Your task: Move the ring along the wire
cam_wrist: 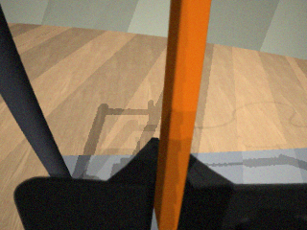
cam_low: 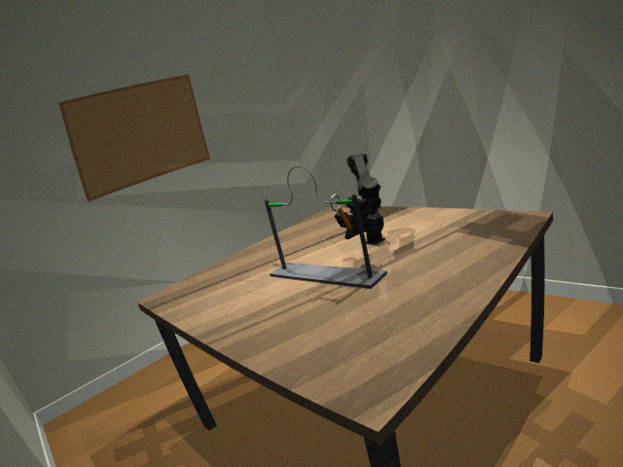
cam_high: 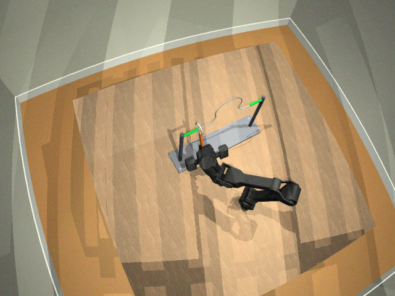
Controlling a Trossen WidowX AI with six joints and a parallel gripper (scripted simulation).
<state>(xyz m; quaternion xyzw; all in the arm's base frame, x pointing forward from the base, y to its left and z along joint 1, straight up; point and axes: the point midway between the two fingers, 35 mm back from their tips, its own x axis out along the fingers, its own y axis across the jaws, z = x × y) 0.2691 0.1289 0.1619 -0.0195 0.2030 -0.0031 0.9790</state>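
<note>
A black robot arm (cam_high: pixel 255 180) (cam_low: pixel 369 193) reached across a wooden table (cam_high: pixel 153 197) (cam_low: pixel 321 332) toward a grey base plate (cam_high: pixel 229 136) (cam_low: pixel 321 273). Two dark posts rose from the plate, one near each end. The post nearer the gripper (cam_high: pixel 181 148) (cam_low: pixel 365 251) (cam_wrist: pixel 160 144) stood upright just beside it; the far post (cam_high: pixel 257 111) (cam_low: pixel 275 235) stood well apart from the arm.

Between the post tops ran a thin grey wire (cam_high: pixel 216 113) (cam_low: pixel 301 167), bending up into a tall hump and dipping on both sides. It wore a green sleeve at each end: the near green part (cam_high: pixel 191 132) (cam_low: pixel 344 201) and the far green part (cam_high: pixel 255 102) (cam_low: pixel 274 204).

The pale ring (cam_high: pixel 197 124) (cam_low: pixel 332 208) was around the wire at the inner end of the near green part, where green met grey. I could not tell whether it touched the wire. Its orange handle (cam_high: pixel 201 140) (cam_low: pixel 345 219) (cam_wrist: pixel 184 86) slanted down from it to the gripper (cam_high: pixel 202 147) (cam_low: pixel 348 229) (cam_wrist: pixel 165 192), whose fingers were pinching the handle between them.

The curving grey stretch and its hump lay between the ring and the far green part. Beyond the table, a brown board (cam_low: pixel 134 137) hung on the grey wall (cam_low: pixel 241 125).
</note>
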